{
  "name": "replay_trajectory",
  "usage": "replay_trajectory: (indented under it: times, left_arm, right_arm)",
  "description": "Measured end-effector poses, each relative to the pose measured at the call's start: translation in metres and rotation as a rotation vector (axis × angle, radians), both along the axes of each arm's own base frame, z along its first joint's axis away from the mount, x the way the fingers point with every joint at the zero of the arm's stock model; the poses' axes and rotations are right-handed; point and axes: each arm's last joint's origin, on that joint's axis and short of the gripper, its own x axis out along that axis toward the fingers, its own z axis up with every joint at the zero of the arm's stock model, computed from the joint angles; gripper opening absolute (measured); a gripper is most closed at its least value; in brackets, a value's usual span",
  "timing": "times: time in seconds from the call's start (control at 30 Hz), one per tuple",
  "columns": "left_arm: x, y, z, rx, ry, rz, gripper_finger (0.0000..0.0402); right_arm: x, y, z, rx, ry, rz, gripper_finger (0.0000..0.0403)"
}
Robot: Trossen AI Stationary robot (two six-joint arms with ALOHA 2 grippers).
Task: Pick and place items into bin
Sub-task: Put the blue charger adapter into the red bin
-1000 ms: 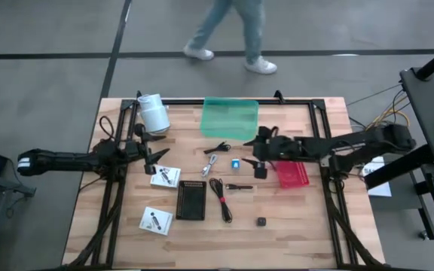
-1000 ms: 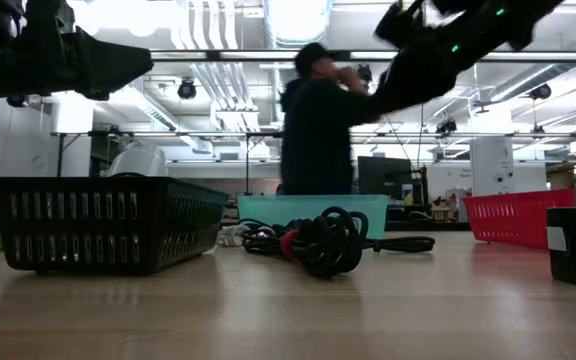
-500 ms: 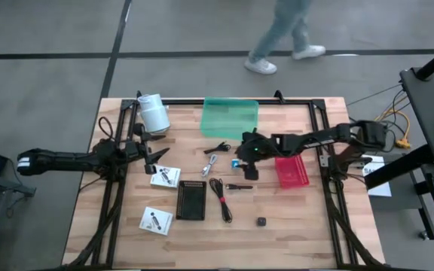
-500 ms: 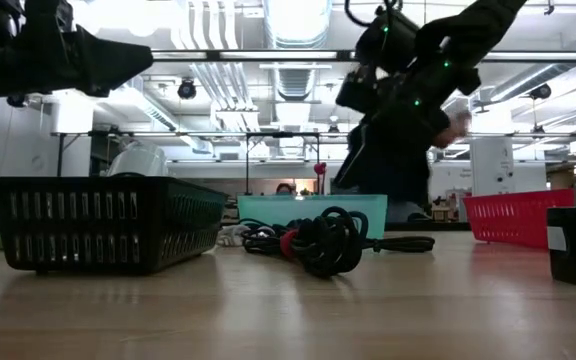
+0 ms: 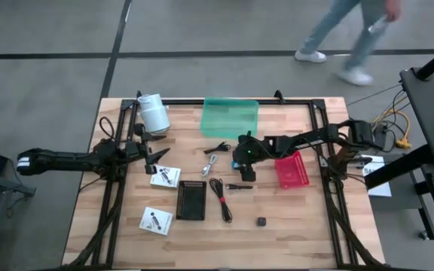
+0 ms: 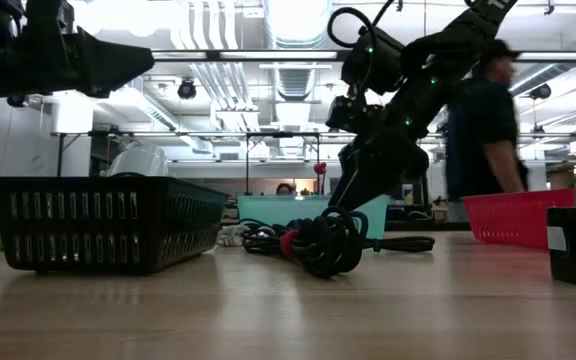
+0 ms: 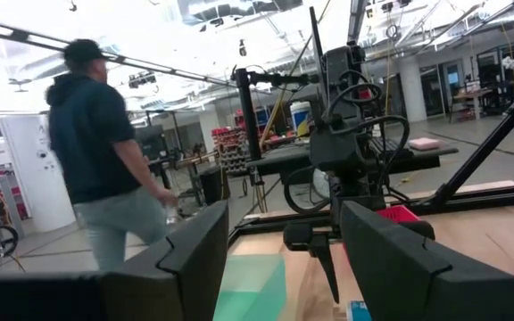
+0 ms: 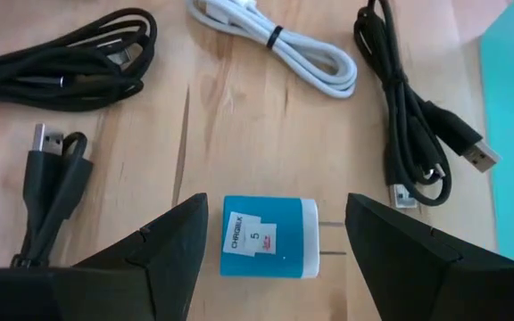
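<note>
My right gripper is open and low over the table's middle. Its fingers stand on either side of the tiny blue piece, a blue block with a white end and two prongs lying flat on the wood, with a gap on both sides. Around it lie a white cable, black cables and a red-black cable. The green bin stands at the far edge. White cards and a black cube lie nearer. My left gripper waits open at the left.
A white roll stands at the far left. A red basket sits right of my right gripper, and a black basket lies on the near side. A person walks beyond the far edge. A black frame rims the table.
My right gripper has moved toward the table's left and come down, from near the red basket to the tiny blue piece, which now lies between its fingers. The person beyond the far edge has walked to the right. The items on the table have stayed put.
</note>
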Motion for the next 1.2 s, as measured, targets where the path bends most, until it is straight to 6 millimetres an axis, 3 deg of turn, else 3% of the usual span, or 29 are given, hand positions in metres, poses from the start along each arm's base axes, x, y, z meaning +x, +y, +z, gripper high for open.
replay_trajectory:
  times: [1.03, 1.2]
  left_arm:
    - [0.001, 0.000, -0.001, -0.001, 0.011, 0.000, 0.0200]
    - [0.001, 0.000, -0.001, -0.001, 0.011, 0.000, 0.0200]
  right_arm:
    - [-0.005, 0.001, -0.007, 0.038, 0.039, -0.053, 0.0239]
    - [-0.004, 0.001, -0.015, 0.038, 0.068, -0.042, 0.0232]
